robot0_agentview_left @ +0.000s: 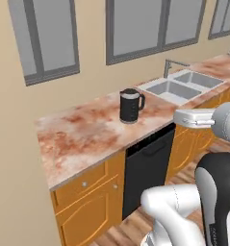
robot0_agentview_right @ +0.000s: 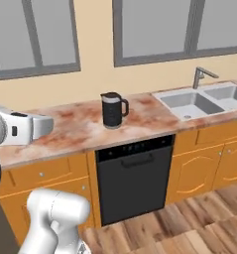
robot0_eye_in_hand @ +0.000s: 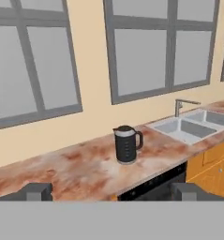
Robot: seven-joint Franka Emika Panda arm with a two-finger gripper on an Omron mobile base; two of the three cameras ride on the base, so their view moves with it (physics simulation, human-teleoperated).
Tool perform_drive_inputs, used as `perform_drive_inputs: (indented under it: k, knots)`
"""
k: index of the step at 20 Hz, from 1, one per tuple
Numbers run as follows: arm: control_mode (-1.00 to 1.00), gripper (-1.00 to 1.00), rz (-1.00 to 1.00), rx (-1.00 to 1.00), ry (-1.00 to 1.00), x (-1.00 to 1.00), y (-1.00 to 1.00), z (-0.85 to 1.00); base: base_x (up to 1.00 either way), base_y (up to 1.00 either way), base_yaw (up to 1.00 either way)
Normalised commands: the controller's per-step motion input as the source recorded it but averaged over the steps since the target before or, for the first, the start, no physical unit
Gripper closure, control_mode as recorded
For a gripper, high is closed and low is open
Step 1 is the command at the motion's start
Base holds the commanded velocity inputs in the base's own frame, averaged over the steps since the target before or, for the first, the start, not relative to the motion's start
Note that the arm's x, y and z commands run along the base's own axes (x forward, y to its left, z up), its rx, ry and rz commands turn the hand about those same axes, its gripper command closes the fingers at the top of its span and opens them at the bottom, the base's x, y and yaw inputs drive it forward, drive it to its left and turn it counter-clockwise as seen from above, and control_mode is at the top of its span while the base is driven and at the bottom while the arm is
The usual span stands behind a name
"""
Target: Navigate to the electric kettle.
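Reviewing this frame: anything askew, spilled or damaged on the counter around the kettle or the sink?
Nothing stands out. The electric kettle stands upright on the marbled counter, lid on, handle toward the sink. No spill or damage is visible on the counter, the sink basins look empty, and the dishwasher below is closed.

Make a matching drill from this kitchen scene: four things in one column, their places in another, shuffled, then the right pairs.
Things:
1. kettle
2. dishwasher
3. tap
4. windows

Places:
A. on the wall above the counter
B. behind the sink
C. standing on the counter
D. under the counter, between orange cabinets

Pairs: 1-C, 2-D, 3-B, 4-A
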Motion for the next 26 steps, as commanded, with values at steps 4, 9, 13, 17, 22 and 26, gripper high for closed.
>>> perform_drive_inputs:
  k: [4,9,13,17,22,26]
  knots:
    - [1.00,-1.00,0.00,0.00,0.00,0.00,0.00,0.00,0.76,-0.85,0.56]
    - [1.00,-1.00,0.00,0.00,0.00,0.00,0.00,0.00,0.57,-0.98,0.52]
    - [1.00,-1.00,0.00,0.00,0.00,0.00,0.00,0.00,0.75,-0.72,0.46]
    - [1.00,-1.00,0.00,0.00,0.00,0.00,0.00,0.00,0.85,-0.08,0.30]
    - [1.00,-1.00,0.00,0.00,0.00,0.00,0.00,0.00,0.88,0.03,0.20]
    - [1.00,-1.00,0.00,0.00,0.00,0.00,0.00,0.00,0.93,-0.48,0.09]
